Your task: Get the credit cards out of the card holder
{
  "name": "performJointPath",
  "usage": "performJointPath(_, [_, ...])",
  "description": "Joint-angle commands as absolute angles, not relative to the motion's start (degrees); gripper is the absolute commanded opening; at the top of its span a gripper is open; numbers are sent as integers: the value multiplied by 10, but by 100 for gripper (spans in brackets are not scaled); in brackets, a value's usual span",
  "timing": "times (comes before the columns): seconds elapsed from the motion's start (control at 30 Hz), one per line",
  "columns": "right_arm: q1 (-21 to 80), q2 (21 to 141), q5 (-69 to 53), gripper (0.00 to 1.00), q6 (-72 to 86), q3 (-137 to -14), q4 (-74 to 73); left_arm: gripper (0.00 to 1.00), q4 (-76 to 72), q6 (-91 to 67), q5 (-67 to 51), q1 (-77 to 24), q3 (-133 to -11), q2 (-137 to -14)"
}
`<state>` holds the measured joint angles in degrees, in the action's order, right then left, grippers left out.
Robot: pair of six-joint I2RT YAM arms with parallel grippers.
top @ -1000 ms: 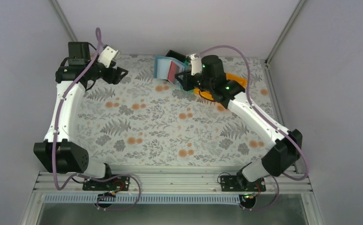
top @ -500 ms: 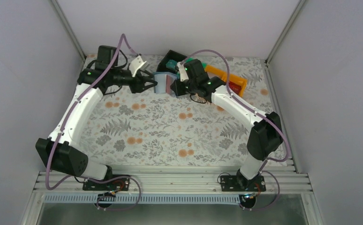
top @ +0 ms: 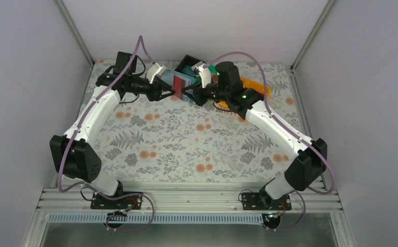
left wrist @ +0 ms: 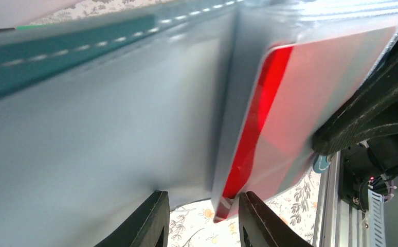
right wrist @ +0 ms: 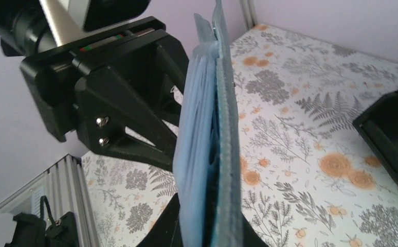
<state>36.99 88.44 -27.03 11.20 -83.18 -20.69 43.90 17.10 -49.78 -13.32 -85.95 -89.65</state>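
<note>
The card holder (top: 185, 77) is an open blue-teal wallet held in the air at the back of the table. My right gripper (top: 194, 94) is shut on its lower edge; the right wrist view shows the wallet (right wrist: 210, 154) edge-on between the fingers. In the left wrist view the wallet's pale inner side (left wrist: 109, 118) fills the frame. A red credit card (left wrist: 256, 118) sits in the right pocket with one corner poking out below. My left gripper (left wrist: 204, 221) is open, its fingers on either side of that corner and the fold. No other cards show.
A black bin (top: 189, 63), a green bin (top: 213, 68) and an orange bin (top: 253, 85) stand at the back behind the wallet. The black bin's corner (right wrist: 390, 134) shows right of the wallet. The left gripper's body (right wrist: 120, 98) is close behind the wallet.
My left arm swung in from the back left and closed up to the wallet. My right arm turned the wallet, so the red card now faces the left gripper.
</note>
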Motion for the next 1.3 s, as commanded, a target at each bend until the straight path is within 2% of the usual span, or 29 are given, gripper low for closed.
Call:
performJointPath(0.0, [376,852,-374,4,67,-811,-154,34,424,173,-501,-127,-858,-872])
performJointPath(0.27, [376,853,-437,4,37,-809,-153,28,469,241,-585,-149,-876,-854])
performJointPath(0.47, [376,849,-451,4,29,-807,-155,3,503,282,-655,-151,-887,-831])
performJointPath(0.53, [376,847,-446,4,26,-806,-160,2,515,290,-662,-151,-890,-828])
performJointPath(0.7, [376,828,-443,19,18,-789,-151,2,525,298,-683,-151,-892,-816])
performJointPath(0.9, [373,789,-436,44,2,-758,-141,2,543,302,-692,-149,-909,-809])
performJointPath(1.17, [354,746,-452,52,0,-721,-123,2,579,340,-685,-146,-905,-804])
performJointPath(1.27, [346,746,-467,48,5,-727,-119,2,591,348,-689,-146,-906,-801])
